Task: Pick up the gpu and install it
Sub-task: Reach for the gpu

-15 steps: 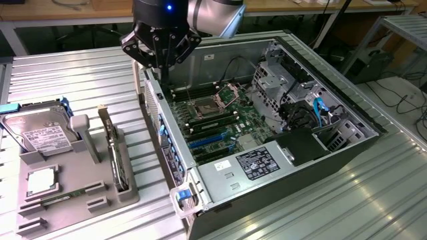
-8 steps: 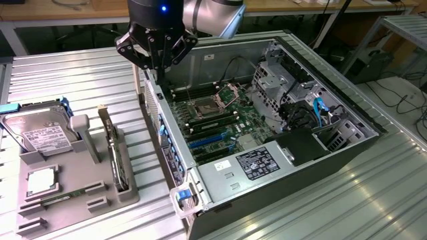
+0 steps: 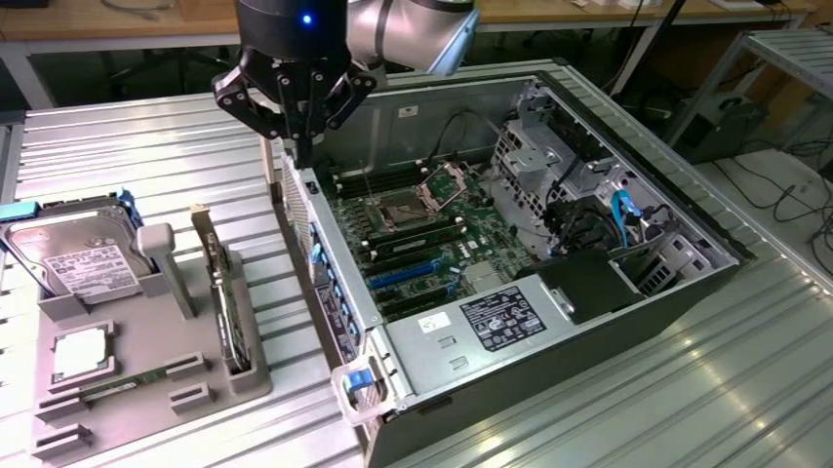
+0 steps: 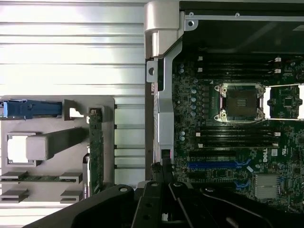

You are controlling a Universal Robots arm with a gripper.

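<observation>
- Gripper (image 3: 302, 146) hangs over the left-hand wall of the open computer case (image 3: 404, 107) as the exterior view has it, near the far corner; its black fingers are pressed together and grip nothing.
- The gpu (image 3: 224, 292) is not in hand. It stands on its long edge in a slot of the grey holder tray (image 3: 143, 409), on the exterior view's left of the case and apart from the gripper.
- Its top edge is free, with open air above, and a pale bracket strip rises at its far end.
- Only a narrow band of ribbed metal table (image 3: 677, 409) separates tray and case; wide bare table lies on the exterior view's right.
- The case is boxy sheet metal, matt grey inside and dark at the rim. The green motherboard (image 3: 430, 244) lies flat on its floor, with a square CPU socket (image 3: 390, 210) and long blue expansion slots (image 3: 406, 276).
- A power supply (image 3: 501, 322) with a white-printed label fills the near end.
- The tray also carries a silver hard drive (image 3: 78, 258) and a thin green memory stick (image 3: 131, 378) standing on its long edge.
- The wrist view looks straight down, so the card reads as a slim green strip seen edge-on, and the socket's pin field and hinged frame are crisp.
- The exterior view gives the card's height and the arm's silver joint.
</observation>
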